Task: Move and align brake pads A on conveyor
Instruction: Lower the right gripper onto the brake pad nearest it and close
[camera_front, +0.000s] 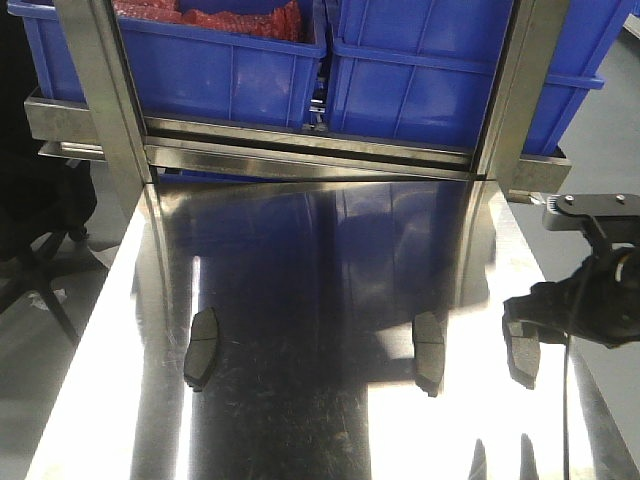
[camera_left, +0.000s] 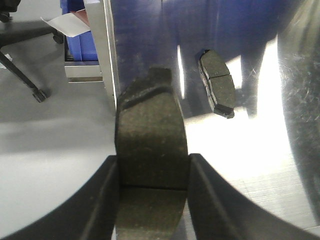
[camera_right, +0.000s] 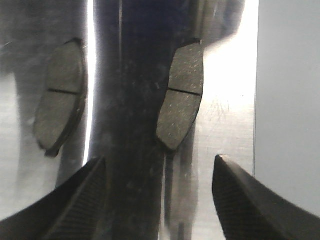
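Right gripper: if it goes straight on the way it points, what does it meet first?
Probably the brake pad near the table edge, lying ahead in line with the open right gripper; depth is unclear.

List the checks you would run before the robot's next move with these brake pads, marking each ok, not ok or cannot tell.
1. Left gripper shut on the held pad: ok, its jaws touch both sides.
2. Right gripper open: ok.
3. Right-hand pad lined up ahead between the right jaws: ok, untouched.
4. Middle pad clear of the right gripper: ok, it lies off to one side.
5. Conveyor in view: not ok, only the steel table shows.
6. Held pad's height above the table: cannot tell.
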